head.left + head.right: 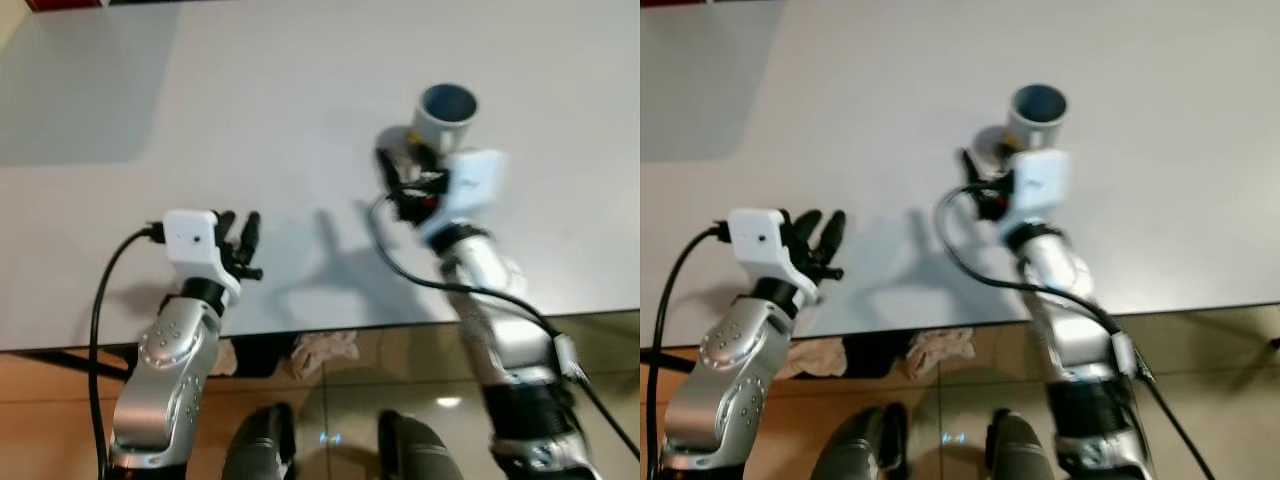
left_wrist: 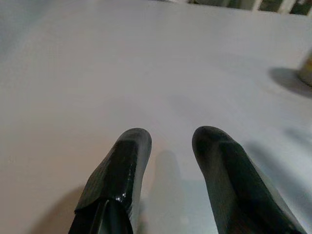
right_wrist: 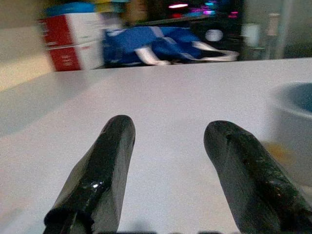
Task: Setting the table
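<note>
You are looking down at a white table point(image 1: 250, 90) that is filling most of the left eye view. The cup point(image 1: 446, 112), grey-white outside and blue inside, is standing upright in the upper right of the frame. The right gripper point(image 3: 168, 146) is sitting just beside the cup, on its near left side; its two black fingers point(image 3: 105, 165) are spread apart and are gripping nothing, and in the right wrist view the cup point(image 3: 292, 131) is lying outside the right-hand finger, not between the two. The left gripper point(image 1: 243, 243) is hovering over the table's near edge in the lower left of the frame, well apart from the cup; its fingers point(image 2: 122, 170) are parted with only bare tabletop showing between them. A red and white box point(image 3: 70, 41) is standing beyond the table's far edge.
</note>
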